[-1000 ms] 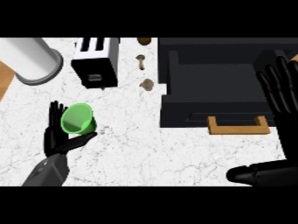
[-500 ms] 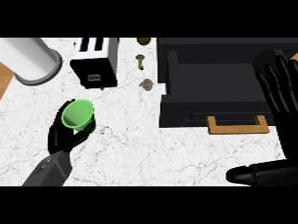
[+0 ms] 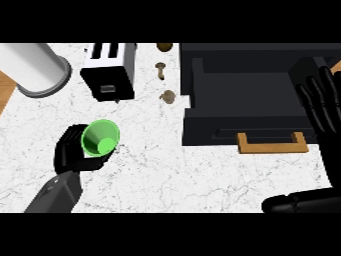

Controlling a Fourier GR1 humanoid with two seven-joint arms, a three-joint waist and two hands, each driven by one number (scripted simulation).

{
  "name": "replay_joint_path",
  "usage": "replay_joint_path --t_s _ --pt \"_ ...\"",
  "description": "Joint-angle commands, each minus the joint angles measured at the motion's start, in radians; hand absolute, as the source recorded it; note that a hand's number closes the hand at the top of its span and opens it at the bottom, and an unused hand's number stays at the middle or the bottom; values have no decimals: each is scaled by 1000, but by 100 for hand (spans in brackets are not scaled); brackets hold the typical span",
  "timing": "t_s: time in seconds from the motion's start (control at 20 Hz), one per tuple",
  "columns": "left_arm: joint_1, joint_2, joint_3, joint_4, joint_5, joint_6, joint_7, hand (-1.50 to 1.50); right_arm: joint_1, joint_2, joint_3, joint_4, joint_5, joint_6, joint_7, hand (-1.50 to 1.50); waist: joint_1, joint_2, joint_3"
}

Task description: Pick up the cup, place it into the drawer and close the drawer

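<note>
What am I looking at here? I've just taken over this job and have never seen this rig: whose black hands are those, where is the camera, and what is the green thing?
There is only one view. It is taken from the robot's head and looks steeply down at a kitchen counter. The two black hands belong to a humanoid robot, and its forearms come in from the lower edge. The view is not mirrored, so the left hand is at the picture's left. Its fingers curl round a green cup. The right hand is open with its fingers up, resting at the right edge by the drawer. That drawer is black, pulled open, and has a wooden handle. Also on the counter are a white cylinder, a toaster and a few small brown items. The cup is not yet in the drawer.
</note>
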Motion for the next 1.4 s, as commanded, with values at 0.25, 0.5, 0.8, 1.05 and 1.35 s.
replay_joint_path --t_s 0.25,0.5,0.8,1.05,1.35 --pt "110 21 -55 -154 -24 -75 -82 150 11 -8 -18 -28 -24 6 18 -150 13 -5 1" --pt "159 -22 -74 -241 -10 -120 -121 150 49 20 17 -35 16 -4 -13 -150 15 -5 1" --pt "160 -72 -186 -565 -27 -39 101 150 24 -20 -32 -29 -16 9 20 -150 30 -12 3" --pt "222 -58 -236 -854 23 -47 329 150 37 -14 -56 35 -37 30 -42 -150 30 -11 3" --pt "132 -151 -286 -1045 44 123 553 150 -34 -27 -46 20 -15 -4 36 -150 16 -6 2"
